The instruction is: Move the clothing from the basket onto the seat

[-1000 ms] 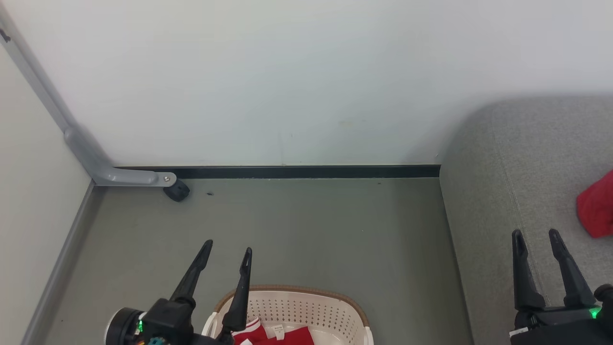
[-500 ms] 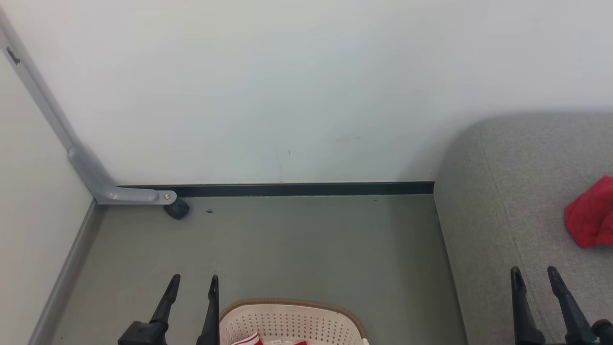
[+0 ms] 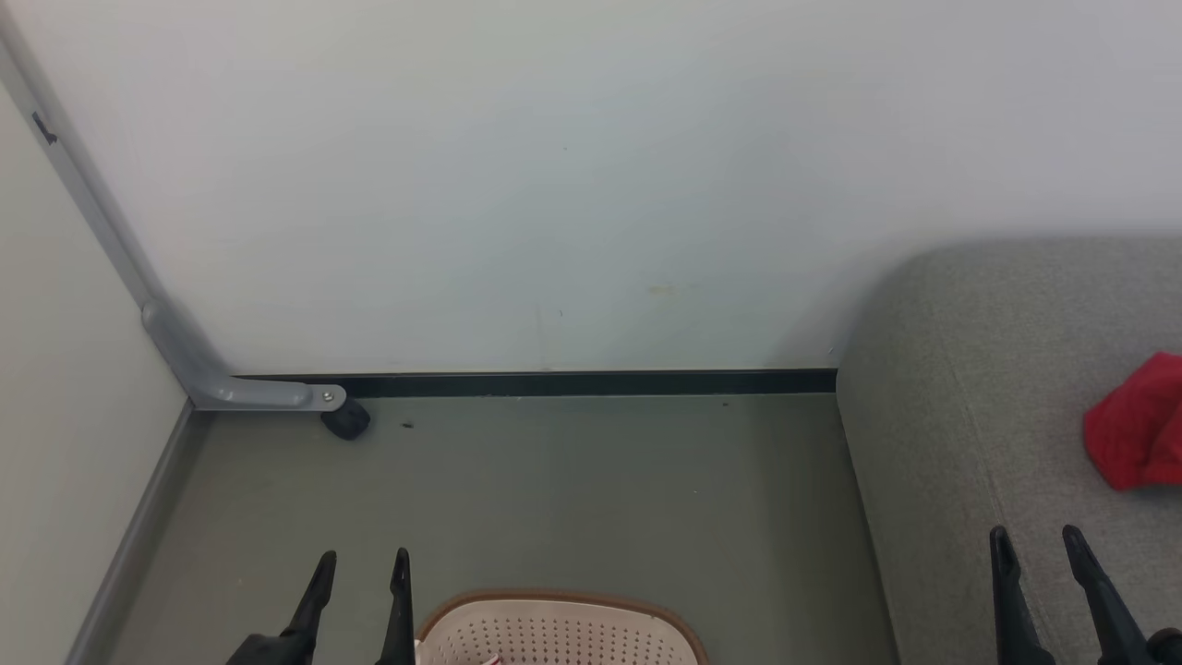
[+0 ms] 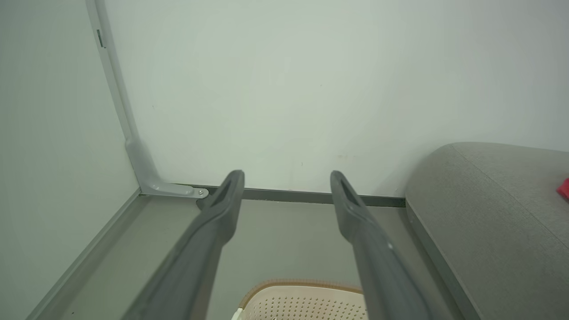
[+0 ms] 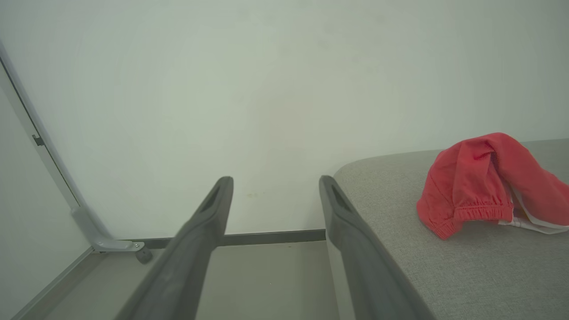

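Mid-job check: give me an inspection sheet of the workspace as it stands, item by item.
Surface: grey-green floor; large grey fabric seat cushion with a rounded corner stands at its right.
Job's things: one bright red garment lies crumpled on the seat cushion; the oval cream perforated plastic basket with a brown rim sits on the floor, its contents mostly out of frame.
Clutter: nothing seen.
Grippers: left gripper open and empty, just left of the basket in the head view; right gripper open and empty, over the seat cushion's near part.
Cables: nothing seen.
Surroundings: white wall, black skirting strip, grey metal frame leg with a black caster in the left corner.
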Available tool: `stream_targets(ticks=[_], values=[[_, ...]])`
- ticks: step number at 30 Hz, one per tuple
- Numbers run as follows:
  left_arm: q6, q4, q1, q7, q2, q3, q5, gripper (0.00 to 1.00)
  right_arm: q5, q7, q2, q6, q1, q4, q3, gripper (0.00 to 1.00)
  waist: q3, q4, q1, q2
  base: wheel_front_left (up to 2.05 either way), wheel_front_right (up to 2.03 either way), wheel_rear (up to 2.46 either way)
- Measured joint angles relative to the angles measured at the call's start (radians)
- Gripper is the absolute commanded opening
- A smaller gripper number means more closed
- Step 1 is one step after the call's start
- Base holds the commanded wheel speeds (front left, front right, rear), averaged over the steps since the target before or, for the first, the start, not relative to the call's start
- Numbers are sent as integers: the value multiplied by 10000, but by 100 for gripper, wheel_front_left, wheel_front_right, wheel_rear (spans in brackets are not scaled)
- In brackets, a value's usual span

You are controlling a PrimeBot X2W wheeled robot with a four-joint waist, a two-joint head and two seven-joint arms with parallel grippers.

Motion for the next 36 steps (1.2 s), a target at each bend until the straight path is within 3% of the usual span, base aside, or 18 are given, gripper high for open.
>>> stream_targets(ticks=[26, 36], values=[[0, 305, 2, 123, -232, 215, 192, 100, 2, 435, -2, -86, 159, -577, 44, 100, 59, -3, 0, 0, 0, 0, 0], [2, 1160, -46, 458, -474, 21, 288, 100, 0, 587, -98, -84, 145, -1187, 59, 100, 539, -39, 0, 0, 0, 0, 0]])
